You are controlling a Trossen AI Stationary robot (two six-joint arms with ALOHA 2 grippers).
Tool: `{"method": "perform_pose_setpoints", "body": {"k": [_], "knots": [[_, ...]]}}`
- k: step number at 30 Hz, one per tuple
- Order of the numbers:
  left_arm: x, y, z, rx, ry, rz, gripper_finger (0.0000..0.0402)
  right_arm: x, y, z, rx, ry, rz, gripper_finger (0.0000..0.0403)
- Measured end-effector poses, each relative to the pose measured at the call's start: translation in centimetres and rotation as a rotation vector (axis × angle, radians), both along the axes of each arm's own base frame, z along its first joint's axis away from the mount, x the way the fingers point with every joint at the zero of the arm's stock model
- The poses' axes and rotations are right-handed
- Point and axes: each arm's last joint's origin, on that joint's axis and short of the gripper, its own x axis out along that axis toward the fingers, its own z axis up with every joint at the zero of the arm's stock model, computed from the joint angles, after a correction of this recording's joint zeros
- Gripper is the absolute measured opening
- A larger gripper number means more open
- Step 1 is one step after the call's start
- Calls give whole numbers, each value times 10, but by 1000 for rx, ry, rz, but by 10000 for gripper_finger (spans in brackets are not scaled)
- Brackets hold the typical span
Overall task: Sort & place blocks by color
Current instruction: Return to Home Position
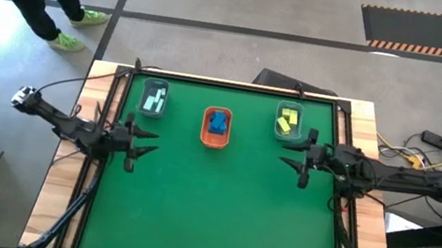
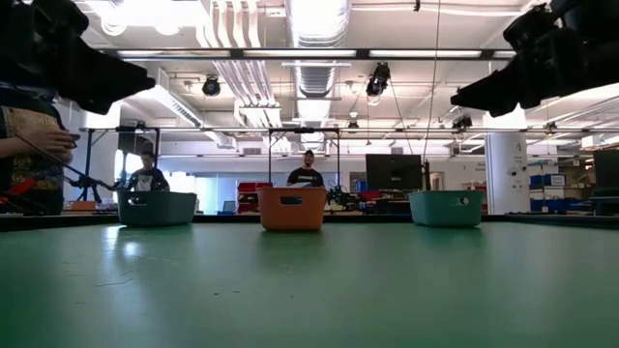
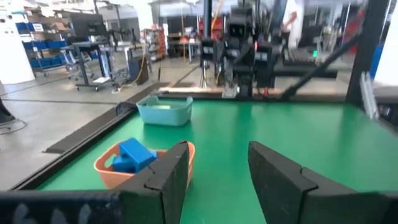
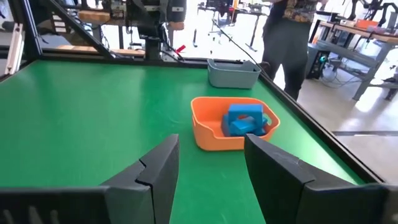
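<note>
Left gripper (image 1: 140, 140) fingers spread, empty, above table (image 1: 214, 221) left side. Right gripper (image 1: 296, 164) fingers spread, empty, right side. Far row: mint blocks (image 1: 153, 101) in grey tray (image 1: 146, 87) left, blue blocks (image 1: 218, 123) in orange tray (image 1: 204, 132) middle, yellow blocks (image 1: 287, 120) in green tray (image 1: 276, 129) right.

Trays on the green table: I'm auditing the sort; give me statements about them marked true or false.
The dark blue rectangular blocks lie in the orange plastic tray. True.
The pale mint-green blocks lie in the grey plastic tray. True.
The yellow blocks share the orange tray. False: they lie in the teal-green plastic tray.
A block lies loose outside the trays. False: the green table shows none.
Both the left gripper and right gripper are open, empty. True.
</note>
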Motion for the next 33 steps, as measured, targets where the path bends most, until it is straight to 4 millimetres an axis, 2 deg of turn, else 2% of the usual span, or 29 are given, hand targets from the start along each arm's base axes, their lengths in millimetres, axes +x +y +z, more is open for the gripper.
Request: {"method": "perform_pose_setpoints", "body": {"k": [9, 16, 33], "knots": [[-13, 5, -1, -11, -30, 6, 150, -19, 2, 8, -15, -64, 0, 171], [-11, 5, -6, -9, -10, 8, 150, -28, 3, 9, -23, -92, 1, 171], [-10, 4, -8, -30, -6, 9, 150, -37, 4, -10, -61, -152, 7, 171]]}}
